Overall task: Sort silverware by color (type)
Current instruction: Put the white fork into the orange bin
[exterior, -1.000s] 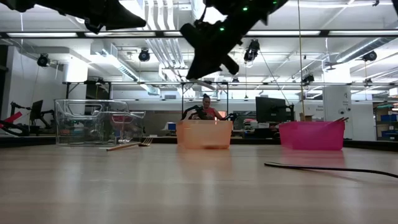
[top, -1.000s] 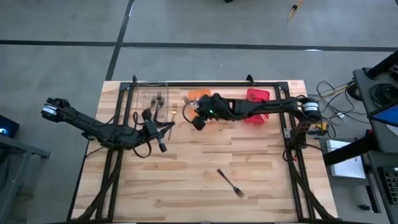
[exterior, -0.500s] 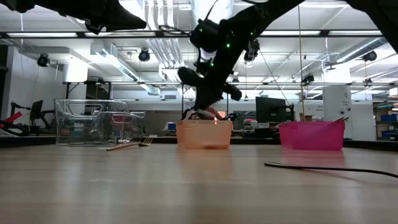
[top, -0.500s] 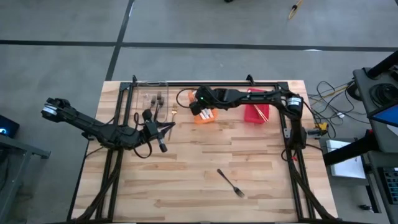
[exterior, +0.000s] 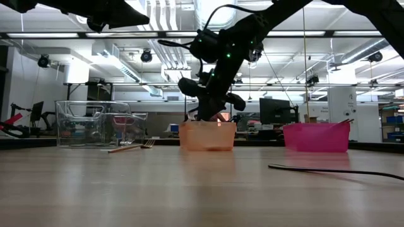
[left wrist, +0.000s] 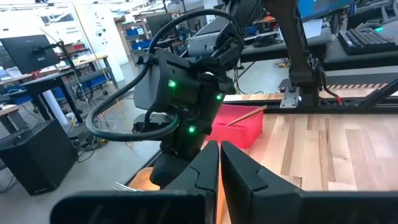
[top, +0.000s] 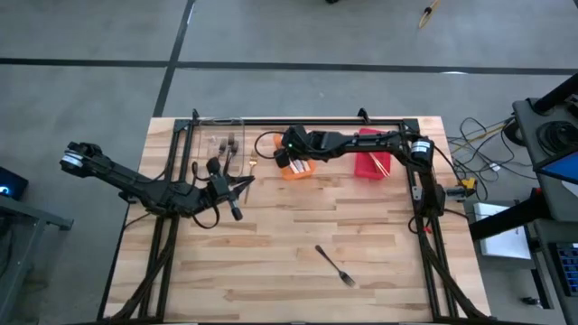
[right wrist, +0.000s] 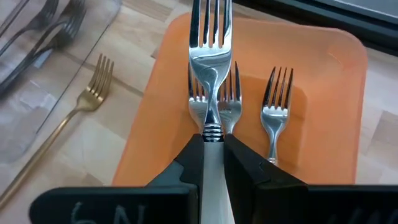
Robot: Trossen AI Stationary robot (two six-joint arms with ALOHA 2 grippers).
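Observation:
My right gripper [right wrist: 212, 144] is shut on a silver fork with a white handle and hangs over the orange bin [top: 294, 169], just above its rim in the low view [exterior: 209, 115]. Silver forks [right wrist: 277, 99] lie in the orange bin [right wrist: 329, 74]. A gold fork [right wrist: 93, 87] lies on the table beside the clear bin [top: 221, 143], which holds dark forks [right wrist: 43, 25]. Another dark fork [top: 336, 264] lies on the table's near middle. My left gripper [top: 237, 188] waits shut on the near side of the clear bin [left wrist: 219, 163]. My right gripper pinches the fork between its two fingers at the white handle's front end [right wrist: 212, 152], just behind the ribbed neck. The fingers lie along the fork. Its silver head [right wrist: 209, 37] sticks out past the fingertips, above the forks in the orange bin.
The red bin [top: 372, 153] stands right of the orange one and holds chopsticks [left wrist: 249, 114]. All three bins line the table's far edge. Bare wood spreads across the near half, apart from the lone dark fork [exterior: 334, 170]. A person sits far behind the table [exterior: 209, 107].
My right gripper has moved from the orange bin's near side toward the far edge, over the bin, and has come down to just above its rim, tipping its fingers downward. It has kept the fork in its hold.

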